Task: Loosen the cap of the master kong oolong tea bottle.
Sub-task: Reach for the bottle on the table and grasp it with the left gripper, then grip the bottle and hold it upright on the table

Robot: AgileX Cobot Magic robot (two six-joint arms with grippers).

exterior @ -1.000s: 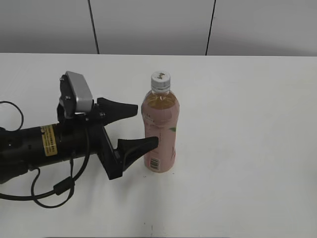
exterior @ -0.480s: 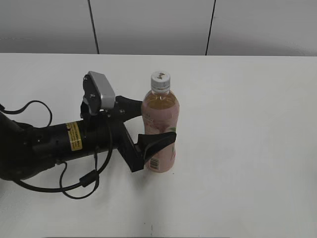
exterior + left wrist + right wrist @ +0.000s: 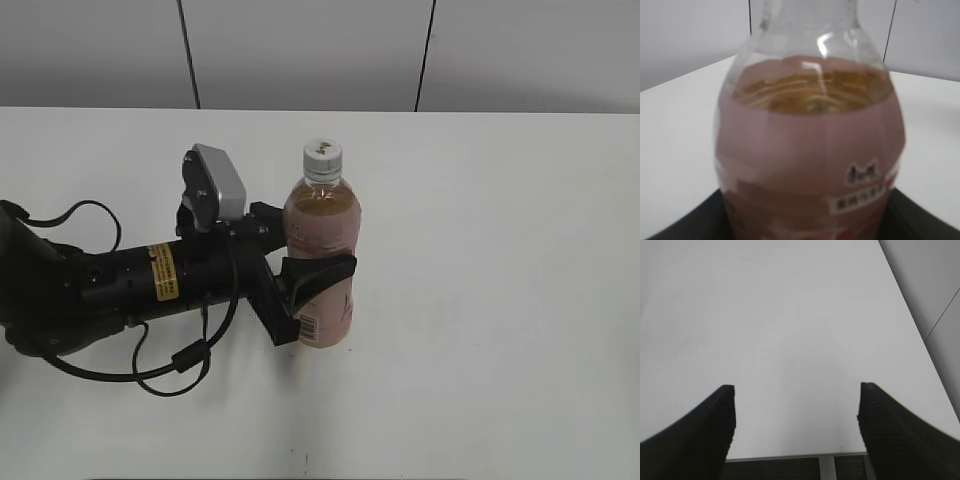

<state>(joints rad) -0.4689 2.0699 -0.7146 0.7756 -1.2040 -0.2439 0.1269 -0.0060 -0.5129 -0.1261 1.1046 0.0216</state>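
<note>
Closing in over the last second, the left gripper (image 3: 305,265) slid across the table (image 3: 500,300) from a spot beside the bottle (image 3: 322,262) until its jaws wrapped the labelled middle, one finger (image 3: 318,275) across the front and the other tucked behind. Looks like they're squeezed right onto the plastic now, and the left wrist view is basically all pink label and amber tea. The bottle stands upright near the middle of the table, and the white cap (image 3: 322,157) on top is untouched. So I'd say the hold-it-steady part is done, twisting hasn't started. The right gripper (image 3: 795,415) is off on its own, jaws spread wide over bare table, so it needs to come over to the cap.
</note>
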